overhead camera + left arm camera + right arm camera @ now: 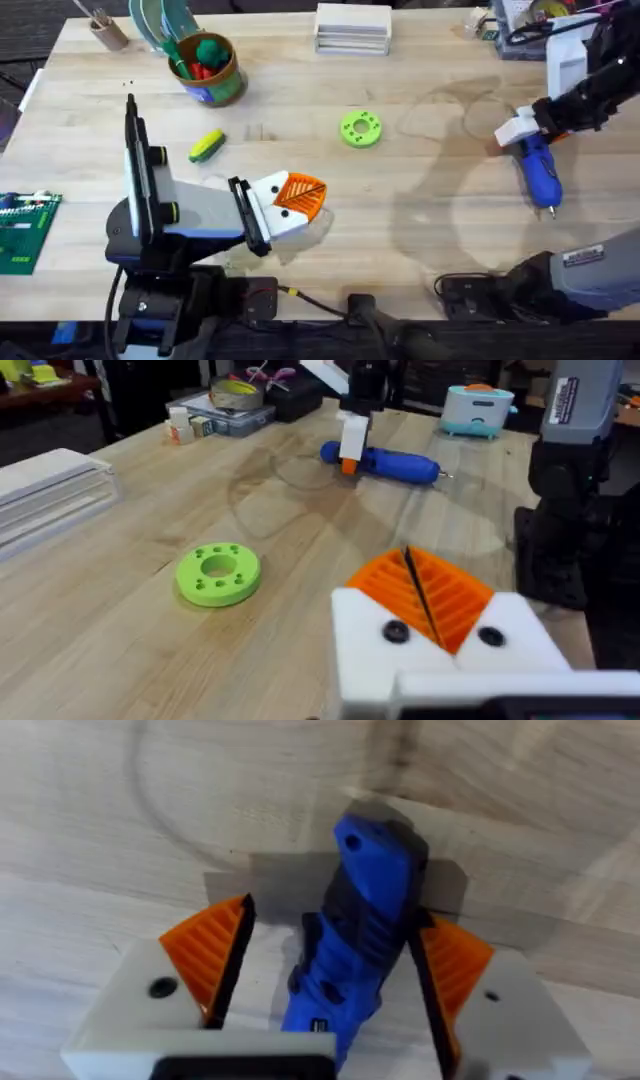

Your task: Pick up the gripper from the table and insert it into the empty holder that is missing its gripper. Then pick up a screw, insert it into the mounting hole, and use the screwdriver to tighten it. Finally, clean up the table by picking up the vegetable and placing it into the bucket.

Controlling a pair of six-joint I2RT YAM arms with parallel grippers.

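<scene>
Orange ribbed pads of the left gripper [300, 197] sit pressed together, nothing between them, low over the table [420, 250] near the front edge, pointing right. Left wrist view shows the same: pads [425, 590] meeting at a dark seam, white mounts with two dark screw heads.

Just beyond it, the vegetable [207, 146] lies on the wood, yellow with green end. Green disc [360, 129] sits mid-table, apart from everything.

Right side: the screwdriver [538, 168] lies flat on the table, tip toward the front edge. Right gripper [522, 130] is at its rear end, straddling the blue body [360, 935]. Fingers [212, 952] spread, a visible gap on one side, so not clamped.

Far left: the bucket [213, 75] near the back edge, holding red and green toys. White stack [352, 28] at the back centre.
</scene>
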